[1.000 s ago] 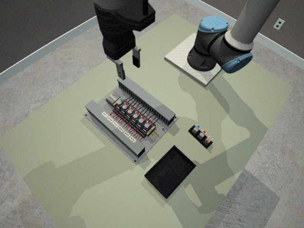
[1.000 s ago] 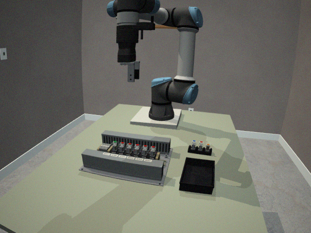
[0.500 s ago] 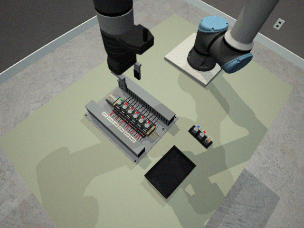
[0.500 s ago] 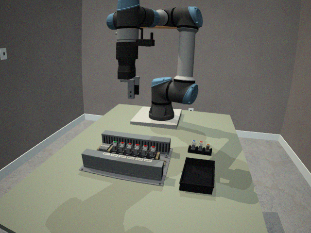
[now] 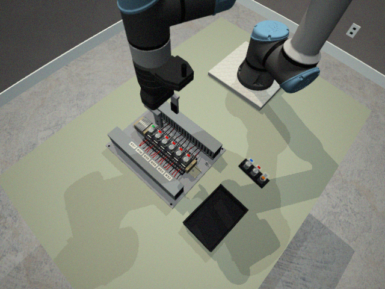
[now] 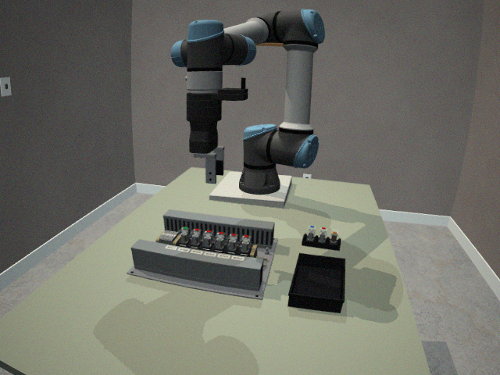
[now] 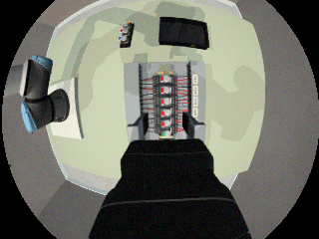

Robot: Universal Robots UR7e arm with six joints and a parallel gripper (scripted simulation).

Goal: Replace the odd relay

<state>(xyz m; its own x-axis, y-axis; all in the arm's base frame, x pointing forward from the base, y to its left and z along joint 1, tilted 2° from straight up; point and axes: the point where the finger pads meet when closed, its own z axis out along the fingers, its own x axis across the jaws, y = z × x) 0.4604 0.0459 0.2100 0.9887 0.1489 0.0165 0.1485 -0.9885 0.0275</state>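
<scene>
A row of several relays sits in sockets on the grey panel (image 5: 164, 152). The relay with the green button (image 5: 150, 129) is at the row's left end; it also shows in the exterior view (image 6: 184, 233). The others have red buttons (image 5: 174, 146). A black holder (image 5: 254, 171) carries three spares with blue (image 5: 248, 163), red (image 5: 255, 170) and orange (image 5: 263, 178) buttons. The black tray (image 5: 215, 216) is empty. My gripper (image 6: 213, 168) is open and empty, well above the green-button relay. In the wrist view the fingers frame the row's near end.
Two grey slotted wire ducts (image 5: 189, 130) (image 5: 144, 161) flank the relay row on the panel. Red wires run from the sockets. The arm's base (image 5: 254, 74) stands on a white plate at the back of the green mat.
</scene>
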